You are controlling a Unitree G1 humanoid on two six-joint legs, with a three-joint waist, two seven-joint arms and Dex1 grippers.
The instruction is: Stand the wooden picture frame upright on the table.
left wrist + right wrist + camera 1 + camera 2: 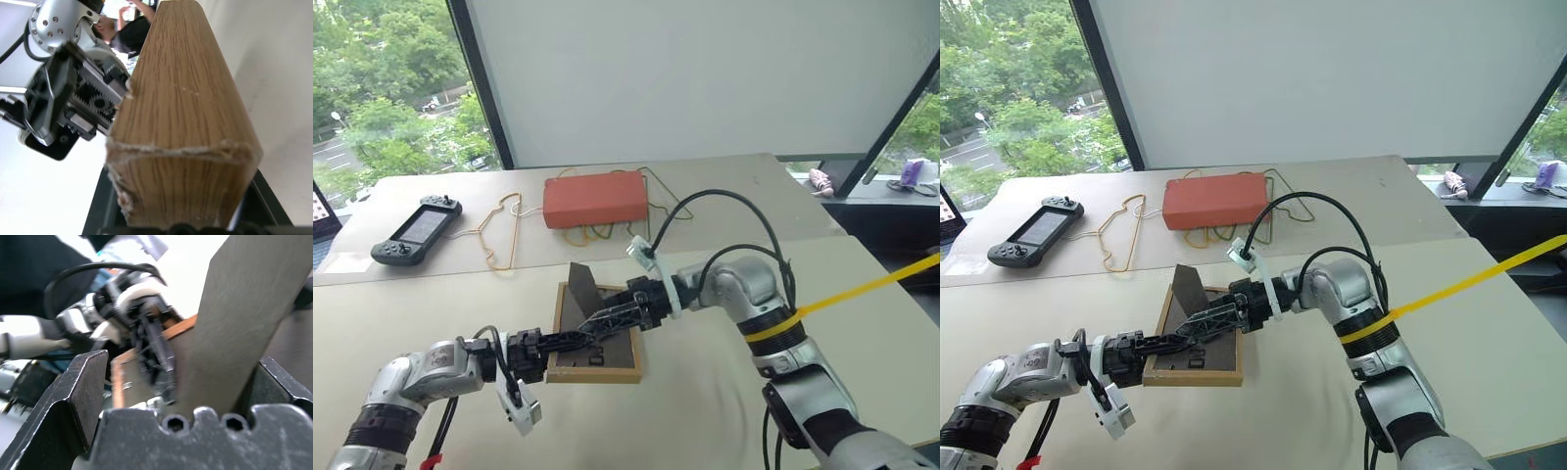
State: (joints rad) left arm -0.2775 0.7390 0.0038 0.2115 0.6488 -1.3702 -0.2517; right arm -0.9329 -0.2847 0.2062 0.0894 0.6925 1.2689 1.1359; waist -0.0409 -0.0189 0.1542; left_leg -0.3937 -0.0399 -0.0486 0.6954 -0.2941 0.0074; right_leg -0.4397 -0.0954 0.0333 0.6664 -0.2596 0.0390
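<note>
While the wooden picture frame [595, 338] is lying back-up on the near part of the table [705, 411], I am holding it by its near left side with the left gripper [570, 340], whose fingers are clamped across the light-wood rail. In the left wrist view that rail [186, 122] is sitting tight between the two fingers, so I am judging the grip firm enough to pin or tilt the frame. I am keeping that hold low and at the edge so the dark back stays free for the other arm.

The right gripper [607, 318] is reaching in from the right, just above the back of the frame, with its fingers spread wide and closed on nothing. In the right wrist view the grey fold-out stand [244, 318] is rising between those spread fingers, so I am reading this as the step of opening the stand. From the head cameras the stand [583, 286] is already tilted up off the back at the far side, near the frame's far edge; whether it is at its full angle I cannot tell.

Farther off, the orange-red box [595, 199] is resting on a thin wire hanger [499, 230], and a black handheld console [416, 230] is lying at the far left; all are well apart from my work. What remains, I think, is lifting the frame onto its lower edge and the stand, and a slip of the left hold could drop it flat.
</note>
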